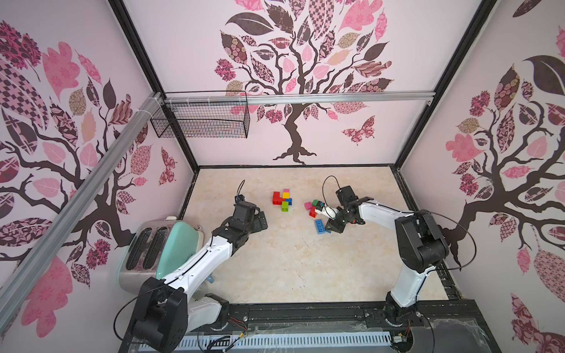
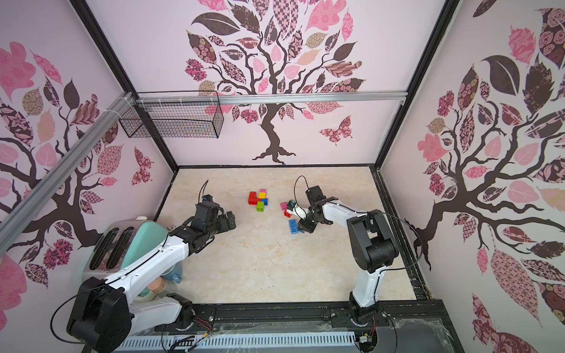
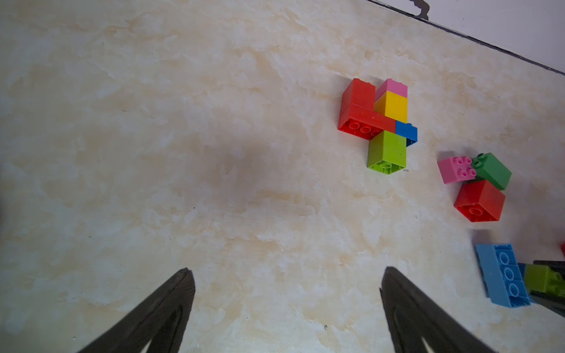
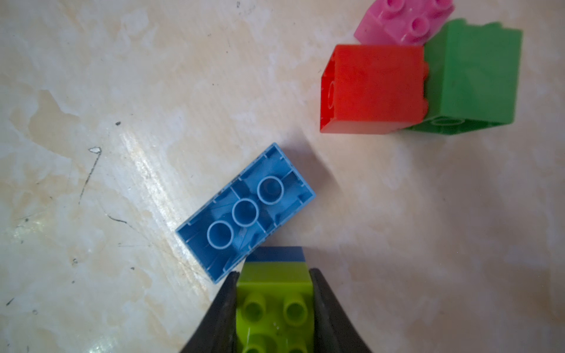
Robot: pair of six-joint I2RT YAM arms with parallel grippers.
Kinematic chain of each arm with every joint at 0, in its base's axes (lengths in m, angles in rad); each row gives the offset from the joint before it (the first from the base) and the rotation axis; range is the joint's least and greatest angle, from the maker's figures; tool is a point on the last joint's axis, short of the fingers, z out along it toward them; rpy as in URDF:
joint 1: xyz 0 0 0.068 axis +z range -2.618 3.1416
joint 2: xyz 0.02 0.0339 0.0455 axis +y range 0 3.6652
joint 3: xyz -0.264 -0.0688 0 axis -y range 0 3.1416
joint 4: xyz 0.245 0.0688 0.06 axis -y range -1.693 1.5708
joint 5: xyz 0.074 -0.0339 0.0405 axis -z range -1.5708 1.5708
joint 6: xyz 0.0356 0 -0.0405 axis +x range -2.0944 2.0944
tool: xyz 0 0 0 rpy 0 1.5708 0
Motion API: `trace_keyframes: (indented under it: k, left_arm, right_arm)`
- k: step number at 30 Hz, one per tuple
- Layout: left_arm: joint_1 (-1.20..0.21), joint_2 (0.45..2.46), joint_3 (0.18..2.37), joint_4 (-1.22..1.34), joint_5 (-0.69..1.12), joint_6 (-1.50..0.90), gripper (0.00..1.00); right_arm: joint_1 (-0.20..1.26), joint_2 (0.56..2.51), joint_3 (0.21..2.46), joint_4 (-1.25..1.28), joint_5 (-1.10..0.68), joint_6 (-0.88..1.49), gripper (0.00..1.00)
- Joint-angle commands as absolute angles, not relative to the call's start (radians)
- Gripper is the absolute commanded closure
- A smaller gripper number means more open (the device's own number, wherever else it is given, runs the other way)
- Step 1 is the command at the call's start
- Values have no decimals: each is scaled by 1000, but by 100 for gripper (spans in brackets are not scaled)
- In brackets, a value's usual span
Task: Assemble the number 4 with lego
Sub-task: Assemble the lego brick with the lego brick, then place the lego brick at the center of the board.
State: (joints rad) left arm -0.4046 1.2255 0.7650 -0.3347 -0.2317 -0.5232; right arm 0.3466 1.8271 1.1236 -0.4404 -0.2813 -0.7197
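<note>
**Held brick crowds a loose one; the build lies unbraced**

The right gripper (image 4: pixel 274 273) is clamped on a lime brick (image 4: pixel 275 311), studs facing its wrist camera. A dark blue brick (image 4: pixel 275 254) sits flush against the lime one's far face and looks joined to it. Whether the pair rests on the desk (image 1: pixel 290 269) or hangs just above it cannot be told. The left gripper (image 3: pixel 287 272) hovers over bare desk with its jaws wide apart and nothing between them.

The half-made 4, a flat build (image 1: pixel 282 200) of red, pink, yellow, blue and lime pieces, lies mid-desk between the arms and well apart from both.

Likely trouble:

- **Snagging.** The long blue brick (image 4: pixel 244 211) lies hollow side up, with one corner at or under the held pair. A sideways pull would probably drag or spin it.
- **Shedding.** The jaws pinch only the lime brick. The dark blue one hangs on by its studs and may drop off if knocked.
- **Knocking the pile.** The red brick (image 4: pixel 373 88), green brick (image 4: pixel 470 73) and pink brick (image 4: pixel 397 21) huddle together near the path to the build, so a low carry could scatter them.
- **Shoving the build.** Nothing pins it down. Pressing a piece in from the side would likely slide it or split a joint unless the left gripper steadies it.
</note>
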Motion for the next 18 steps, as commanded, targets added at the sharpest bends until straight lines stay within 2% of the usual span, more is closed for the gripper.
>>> trace_keyframes:
  k: [1, 5, 7, 11, 14, 18]
  left_arm:
    - [-407, 1212, 793, -323, -223, -524, 2]
    - [-406, 1210, 789, -319, -199, -519, 2]
    - [-406, 1209, 787, -318, -183, -516, 2]
    - [-419, 1219, 792, -309, -164, -507, 2]
    - [-434, 1233, 798, -311, -164, -507, 2]
    - [-444, 1257, 802, -309, -139, -514, 2]
  right_arm:
    - [349, 1932, 1037, -631, -134, -687, 100]
    - [360, 1878, 1052, -565, -149, -610, 100]
    - [384, 1816, 1077, -508, -137, -488, 100]
    - [448, 1654, 1113, -414, -44, -24, 100]
    - [475, 1524, 1026, -355, -36, 345, 100]
    - [543, 1386, 847, -252, -3, 603, 100]
